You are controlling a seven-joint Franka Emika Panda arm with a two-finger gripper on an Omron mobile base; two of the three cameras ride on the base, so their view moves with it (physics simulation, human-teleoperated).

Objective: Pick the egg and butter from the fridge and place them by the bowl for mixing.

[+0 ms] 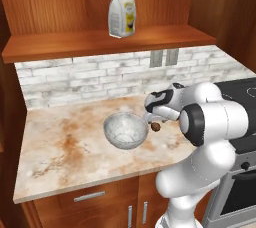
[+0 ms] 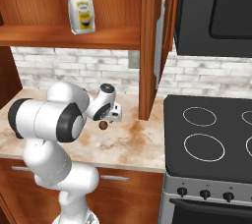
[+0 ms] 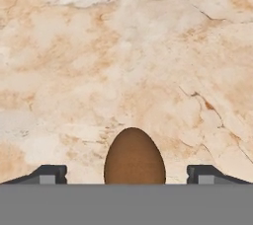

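The brown egg (image 1: 156,127) (image 2: 103,126) (image 3: 134,157) sits on the marbled counter (image 1: 65,142), just right of the clear glassy bowl (image 1: 125,130). My gripper (image 1: 152,120) (image 2: 106,120) (image 3: 126,173) hangs low over the egg and is open. In the hand view both dark fingertips (image 3: 49,173) stand wide of the egg, with counter showing on each side. The arm hides the bowl in the right base view. The butter and the fridge are out of view.
A white and yellow paper bag (image 1: 122,13) (image 2: 81,12) stands on the wooden shelf above. A black stove top (image 2: 206,134) adjoins the counter on the right. A wooden cabinet panel (image 2: 150,46) comes down near the stove. The brick wall (image 1: 100,79) closes the back.
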